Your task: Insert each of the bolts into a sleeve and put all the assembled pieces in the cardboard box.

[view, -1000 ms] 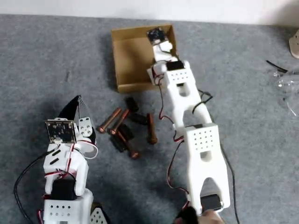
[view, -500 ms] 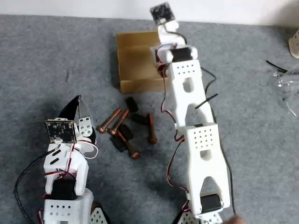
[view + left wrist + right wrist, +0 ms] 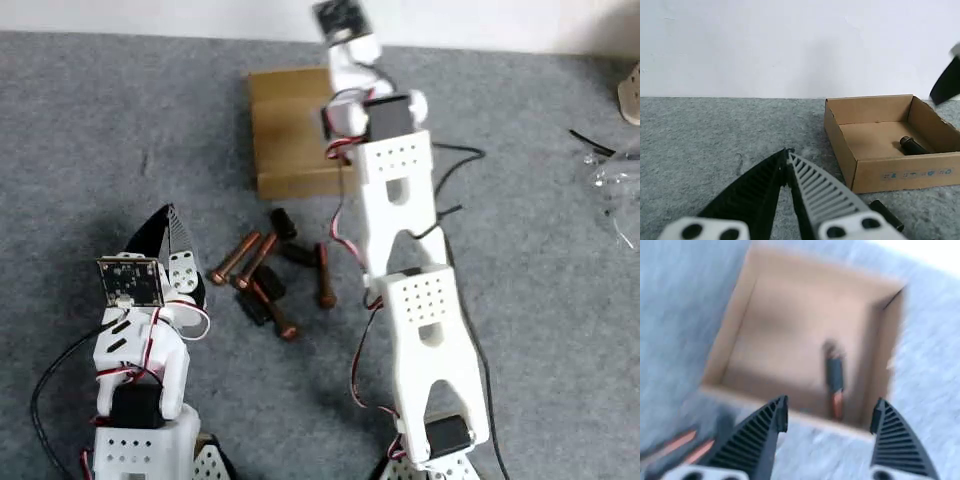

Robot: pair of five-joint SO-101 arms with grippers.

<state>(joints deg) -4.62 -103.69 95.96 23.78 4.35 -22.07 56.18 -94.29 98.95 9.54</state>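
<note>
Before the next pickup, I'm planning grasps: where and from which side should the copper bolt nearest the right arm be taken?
I'd take the copper-coloured metal bolt at mid-shaft, from straight above, fingers closing across it. It lies flat on the grey table, both flanks bare there, while a short black cylindrical sleeve lies close by its far end.

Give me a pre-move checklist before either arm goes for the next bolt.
1. Right jaws open and empty over the cardboard box: ok.
2. Assembled piece lying inside the box: ok.
3. Left jaws shut, holding nothing: ok.
4. Table cleared of parts: not ok; loose bolts and sleeves lie there.
5. Bolt fully seated in the boxed piece: cannot tell.
</note>
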